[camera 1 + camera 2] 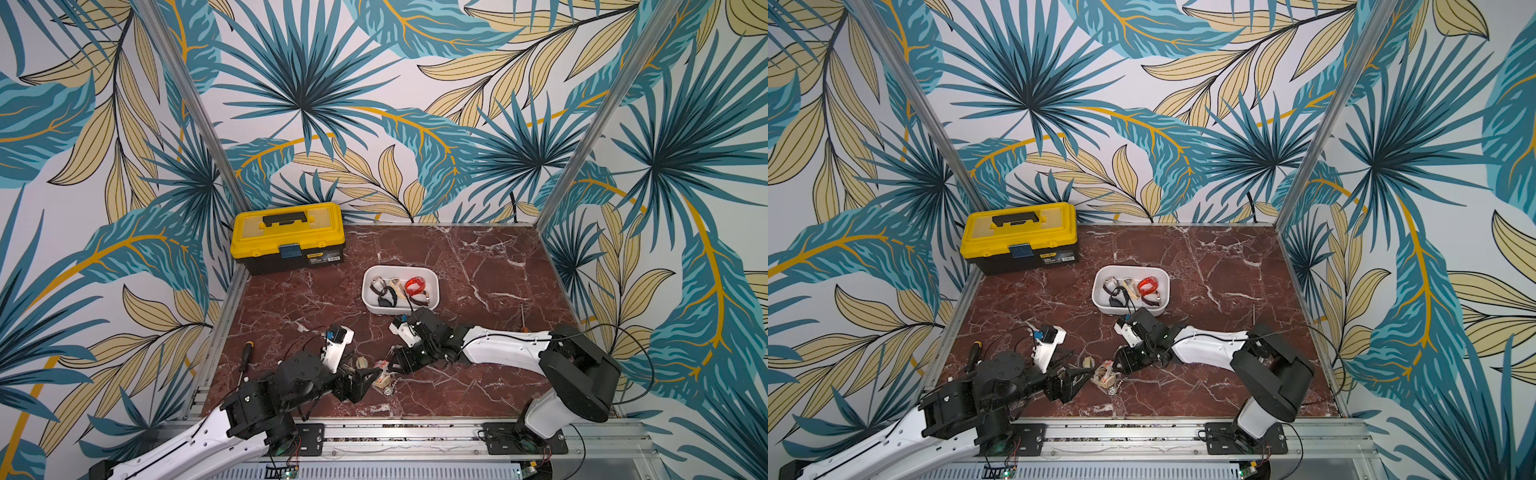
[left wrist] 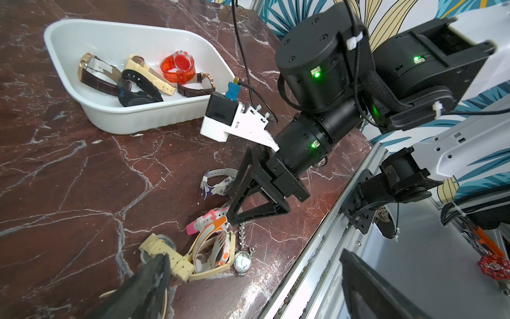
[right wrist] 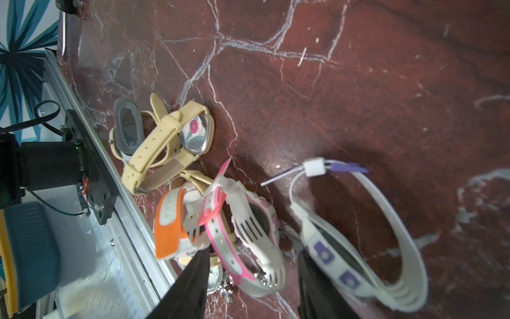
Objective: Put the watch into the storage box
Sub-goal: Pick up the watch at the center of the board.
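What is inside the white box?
The storage box holds five watches: a red watch, a black watch, a cream watch and two brown-strapped watches. Overlapping straps hide whatever lies beneath them.

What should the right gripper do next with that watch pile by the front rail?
Probably close the right gripper: its jaws stand apart, straddling the pink-and-white watch, not yet pinching it. The purple-and-white watch lies just outside one finger, so close slowly.
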